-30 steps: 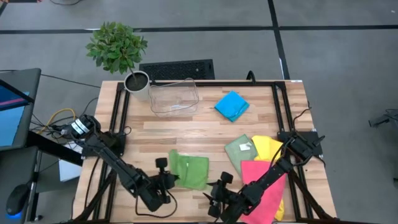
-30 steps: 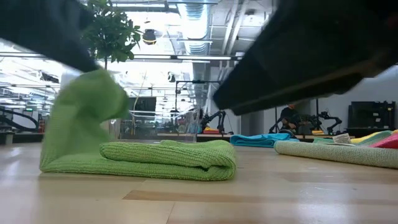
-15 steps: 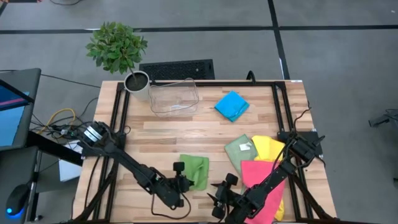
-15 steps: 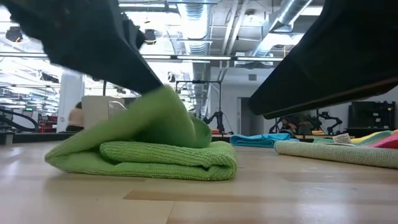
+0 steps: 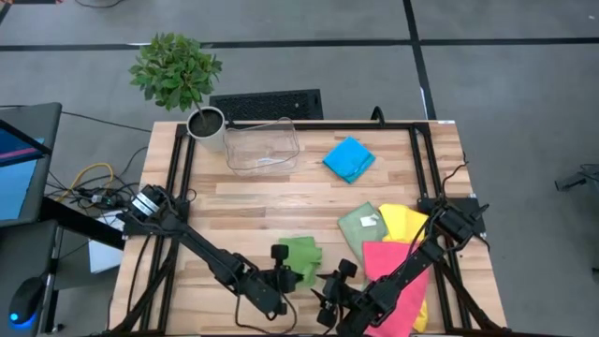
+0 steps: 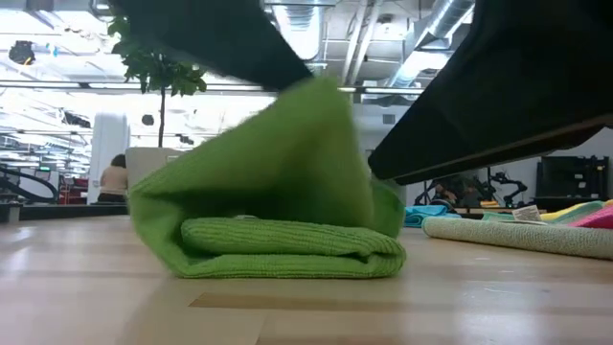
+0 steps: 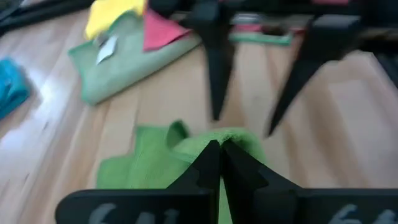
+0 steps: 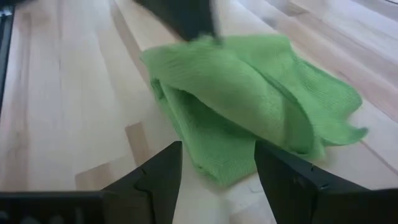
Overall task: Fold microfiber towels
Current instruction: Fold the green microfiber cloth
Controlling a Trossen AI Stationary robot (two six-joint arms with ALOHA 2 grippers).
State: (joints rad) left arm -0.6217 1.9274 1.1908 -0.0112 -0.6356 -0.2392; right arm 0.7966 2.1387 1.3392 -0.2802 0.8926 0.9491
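Note:
A bright green microfiber towel (image 5: 301, 253) lies near the table's front edge, partly doubled over. My left gripper (image 5: 285, 274) comes in from the left and is shut on a raised part of it. In the low view that part stands up as a peak (image 6: 321, 96) over the flat folded layers (image 6: 287, 251). My right gripper (image 8: 217, 180) is open just right of the towel, slanting down a little above the table, its fingers pointing at the towel's near edge. I see no touch between them. My left gripper pinches a raised edge of the green towel (image 7: 239, 138) between its two shut fingers, slanting down from the table's left. How many layers it has, I cannot tell. The held part is lifted and drawn over the rest, which lies on the table.
At the right lie a pale sage towel (image 5: 363, 225), a yellow one (image 5: 404, 223) and a pink one (image 5: 398, 281) under my right arm. A blue folded towel (image 5: 348, 159), a clear bin (image 5: 262, 148) and a potted plant (image 5: 206, 126) stand at the far side.
My left gripper has gone toward the table's right edge, still shut on the green towel. It has carried the towel's left edge up and over the rest. The towel has folded over and now looks narrower from above. My right gripper has kept still and open.

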